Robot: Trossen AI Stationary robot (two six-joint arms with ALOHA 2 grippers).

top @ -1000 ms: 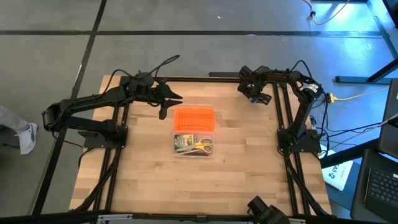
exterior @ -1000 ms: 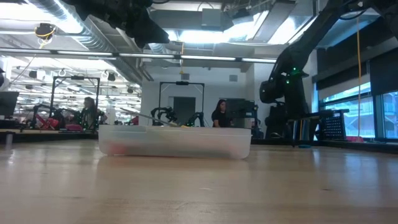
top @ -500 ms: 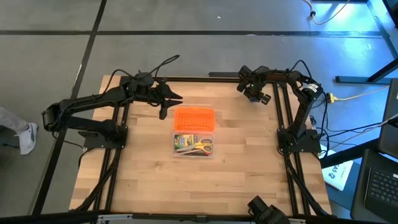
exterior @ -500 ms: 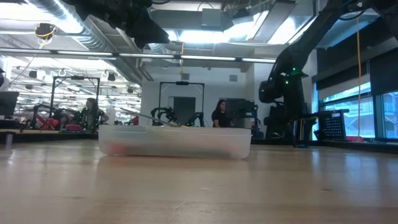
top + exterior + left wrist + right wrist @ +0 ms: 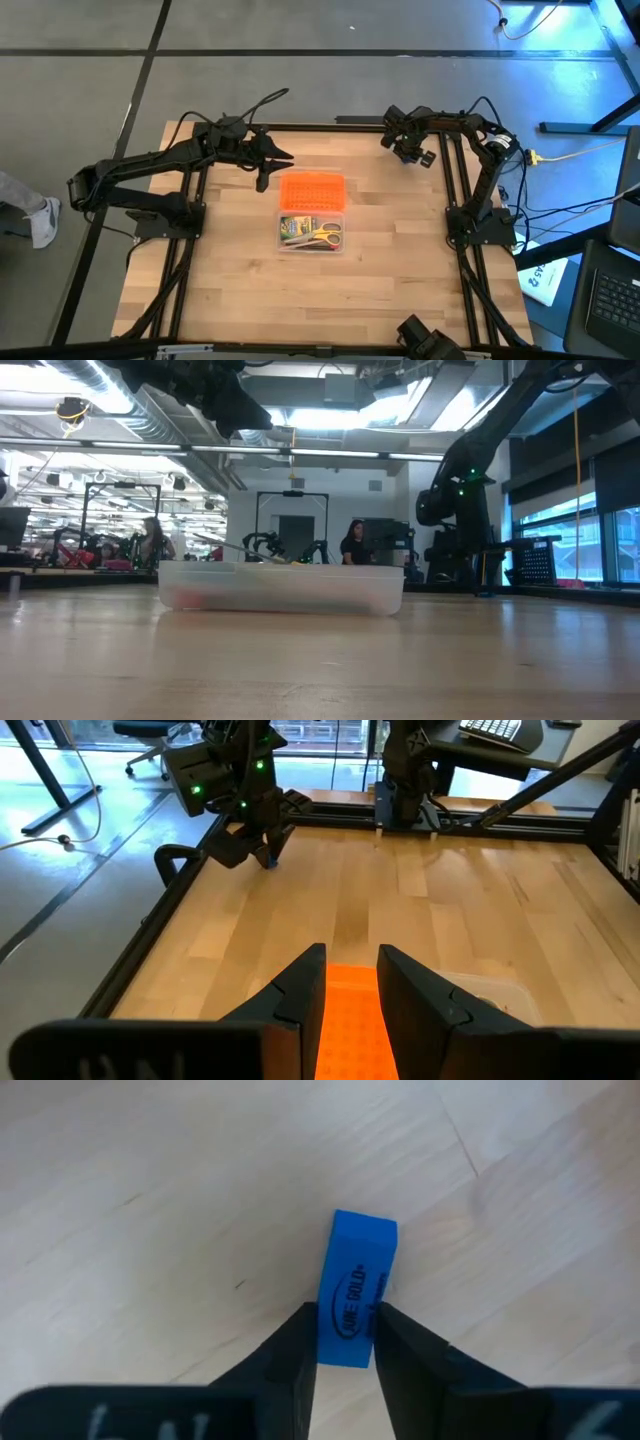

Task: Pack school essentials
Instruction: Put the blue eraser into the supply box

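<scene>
Low view: frosted box (image 5: pixel 281 588) walls blur its contents.

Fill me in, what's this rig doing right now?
It is packing school supplies into a clear box mid-table. The crayon box and scissors are already inside, and the orange lid lies next to the box. The right tool is at the table's far right corner, its fingers on either side of a blue eraser lying on the wood. The left tool hovers above the orange lid, holding nothing.
</scene>
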